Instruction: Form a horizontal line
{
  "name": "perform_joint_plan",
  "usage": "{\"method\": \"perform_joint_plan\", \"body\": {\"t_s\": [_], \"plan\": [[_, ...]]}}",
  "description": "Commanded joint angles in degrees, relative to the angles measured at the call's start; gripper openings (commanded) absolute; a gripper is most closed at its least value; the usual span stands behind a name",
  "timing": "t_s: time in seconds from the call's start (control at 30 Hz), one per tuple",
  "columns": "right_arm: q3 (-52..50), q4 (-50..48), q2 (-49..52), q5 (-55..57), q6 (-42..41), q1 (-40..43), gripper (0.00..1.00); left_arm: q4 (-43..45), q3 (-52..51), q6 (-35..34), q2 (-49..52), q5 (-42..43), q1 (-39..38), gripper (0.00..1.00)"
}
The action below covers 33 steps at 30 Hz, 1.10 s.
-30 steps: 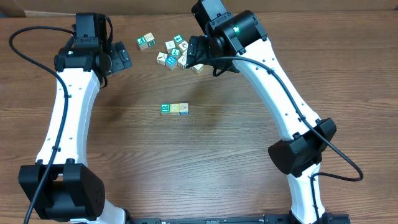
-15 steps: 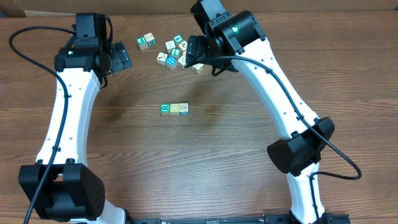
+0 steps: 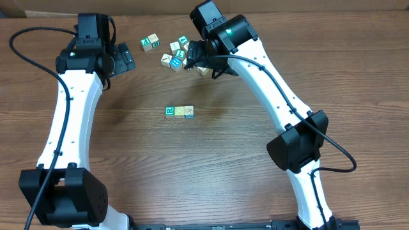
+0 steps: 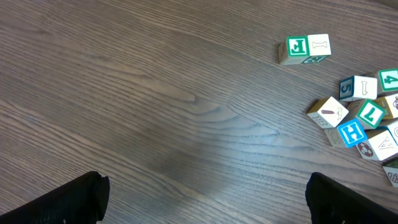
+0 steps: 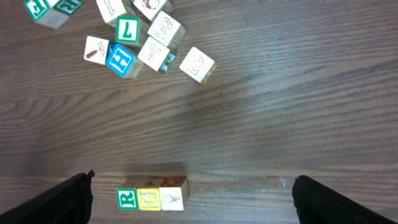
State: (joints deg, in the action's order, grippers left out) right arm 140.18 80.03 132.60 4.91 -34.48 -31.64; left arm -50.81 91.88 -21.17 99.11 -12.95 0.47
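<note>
A short row of three cubes (image 3: 179, 112) lies mid-table: a white one with a green R (image 5: 127, 199), a yellow one (image 5: 148, 199) and a white one with a faint drawing (image 5: 172, 198), all touching side by side. My right gripper (image 3: 197, 62) hovers open over the right edge of the loose pile. In its wrist view the right gripper (image 5: 193, 202) has wide-apart fingers (image 5: 62, 199) that frame the row from above and hold nothing. My left gripper (image 3: 128, 59) hangs open at the far left; the left gripper (image 4: 205, 205) is over bare wood.
A loose pile of lettered cubes (image 3: 177, 54) sits at the back centre, with a cube marked 2 (image 5: 198, 65) at its right edge and a blue H cube (image 4: 353, 132). A separate pair of cubes (image 4: 303, 48) lies left of the pile.
My right arm has shifted a little left and toward the back, closer over the pile. The left arm and the row of cubes have not moved.
</note>
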Motion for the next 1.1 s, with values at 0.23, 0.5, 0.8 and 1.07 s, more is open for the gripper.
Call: {"method": "perform_joint_plan", "body": {"t_s": [0.23,0.5,0.8,1.07], "plan": [[0.0,-3.0,0.2,0.7,0.3,-0.1,1.0,0.1,0.1,0.2,0.2,-1.0,-0.1,0.99],[0.0,-5.1,0.2,2.9,0.2,-0.1,1.0,0.1,0.1,0.2,0.2,-1.0,-0.1,1.0],[0.0,-6.3,0.2,6.1,0.2,-0.1,0.89,0.1,0.1,0.2,0.2,-1.0,-0.1,1.0],[0.0,-10.1,0.2,8.3,0.5,-0.1,0.89,0.1,0.1,0.2,0.2,-1.0,-0.1,1.0]]}}
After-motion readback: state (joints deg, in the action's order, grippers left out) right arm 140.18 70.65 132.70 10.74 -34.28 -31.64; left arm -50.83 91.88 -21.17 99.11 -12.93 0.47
